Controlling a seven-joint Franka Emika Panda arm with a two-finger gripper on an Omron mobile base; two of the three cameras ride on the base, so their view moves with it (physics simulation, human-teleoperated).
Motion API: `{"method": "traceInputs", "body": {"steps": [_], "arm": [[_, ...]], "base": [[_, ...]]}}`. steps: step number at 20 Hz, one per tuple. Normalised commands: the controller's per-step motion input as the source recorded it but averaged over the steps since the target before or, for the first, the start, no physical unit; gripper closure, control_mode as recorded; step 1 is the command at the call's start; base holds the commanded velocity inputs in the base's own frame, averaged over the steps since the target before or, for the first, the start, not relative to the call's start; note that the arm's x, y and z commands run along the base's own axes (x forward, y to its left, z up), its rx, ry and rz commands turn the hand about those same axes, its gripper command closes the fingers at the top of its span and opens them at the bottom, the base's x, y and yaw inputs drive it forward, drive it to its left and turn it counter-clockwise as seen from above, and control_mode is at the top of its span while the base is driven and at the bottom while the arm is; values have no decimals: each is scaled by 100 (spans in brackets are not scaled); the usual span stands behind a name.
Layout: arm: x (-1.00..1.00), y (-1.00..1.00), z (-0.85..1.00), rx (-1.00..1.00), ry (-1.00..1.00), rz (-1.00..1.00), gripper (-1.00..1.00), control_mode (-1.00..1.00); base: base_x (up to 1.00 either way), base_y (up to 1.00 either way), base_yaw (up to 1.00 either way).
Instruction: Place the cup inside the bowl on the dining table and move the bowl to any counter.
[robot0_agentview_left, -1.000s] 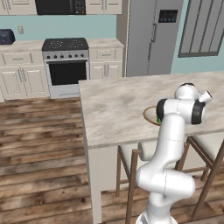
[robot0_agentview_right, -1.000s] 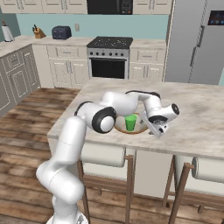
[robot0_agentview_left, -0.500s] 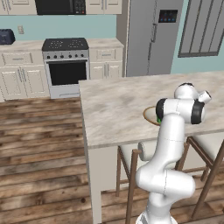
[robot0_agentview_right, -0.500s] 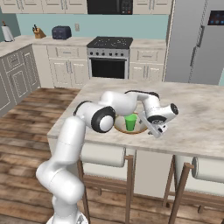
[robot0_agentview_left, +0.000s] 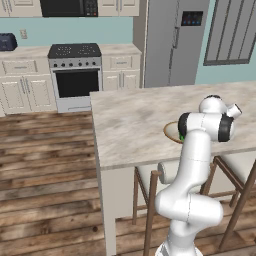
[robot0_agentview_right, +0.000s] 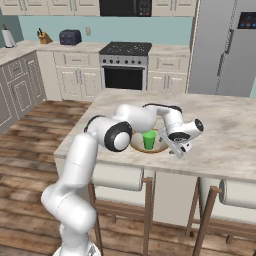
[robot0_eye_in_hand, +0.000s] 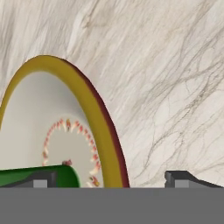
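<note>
The green cup (robot0_agentview_right: 149, 140) stands upright inside the wide tan-rimmed bowl (robot0_agentview_right: 136, 146) on the dining table (robot0_agentview_right: 225, 135), near its front edge. My gripper (robot0_agentview_right: 178, 149) hangs low at the bowl's right side, open. In the hand view its fingertips straddle the bowl's rim (robot0_eye_in_hand: 94, 113): one tip is inside by the cup (robot0_eye_in_hand: 65, 177), the other is outside over the table top (robot0_eye_in_hand: 166, 87). Nothing is gripped. In the left base view my own arm covers most of the bowl (robot0_agentview_left: 171, 131), and a sliver of green shows at its edge.
Wooden stools (robot0_agentview_right: 120, 177) are tucked under the table's near side. A stove (robot0_agentview_right: 125, 67) and cream cabinets with a toaster (robot0_agentview_right: 70, 37) line the back wall. A grey fridge (robot0_agentview_right: 225, 45) stands at the right, with open wooden floor (robot0_agentview_left: 45, 165) to the left.
</note>
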Motion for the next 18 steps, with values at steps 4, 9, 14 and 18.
{"method": "traceInputs", "body": {"steps": [4, 9, 14, 18], "arm": [[0, 1, 0, 0, 0, 0, 100, -100], [0, 0, 0, 0, 0, 0, 100, -100], [0, 0, 0, 0, 0, 0, 100, -100], [0, 0, 3, 0, 0, 0, 100, -100]], "base": [[0, 0, 0], [0, 0, 0], [0, 0, 0], [0, 0, 0]]}}
